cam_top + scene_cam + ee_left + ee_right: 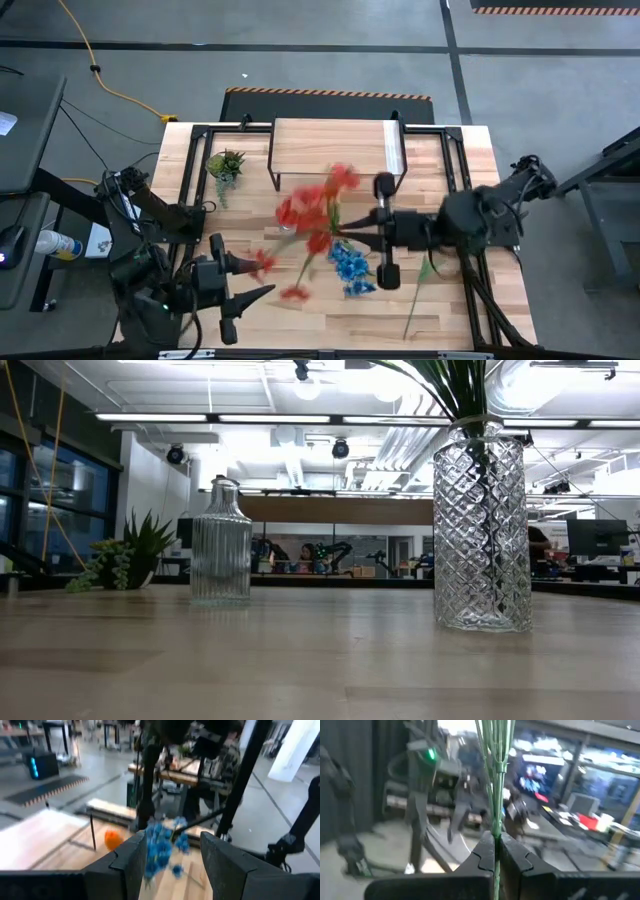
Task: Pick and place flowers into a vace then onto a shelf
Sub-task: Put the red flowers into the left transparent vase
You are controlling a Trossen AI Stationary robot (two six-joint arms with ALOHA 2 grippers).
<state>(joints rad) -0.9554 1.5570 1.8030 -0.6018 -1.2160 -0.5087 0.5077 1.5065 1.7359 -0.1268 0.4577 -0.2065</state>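
My right gripper (345, 232) reaches in level from the table's right and is shut on a bunch of green stems (495, 795). Blurred red flowers (315, 210) spread beyond its tips, with a blue cluster (350, 268) just nearer. The low view shows a diamond-cut glass vase (480, 525) standing on the table with green stems and leaves in it; which blooms they bear is out of frame. My left gripper (262, 280) hovers open at the near left, and the blue cluster (160, 850) shows beyond its fingers. The shelf (330, 150) stands at the far middle. My right gripper pinches several thin green stems (495, 832) between its two fingers. The fingers come level from the table's right and lie across the stems. The stems run on past the fingers on both sides, and the blooms are out of this view.
A ribbed glass bottle (220, 545) stands on the table left of the vase in the low view. A small spiky potted plant (227, 165) sits at the far left beside the shelf. One loose green-stemmed flower (420, 290) lies near the right front. An orange bloom (112, 839) shows near the blue cluster.
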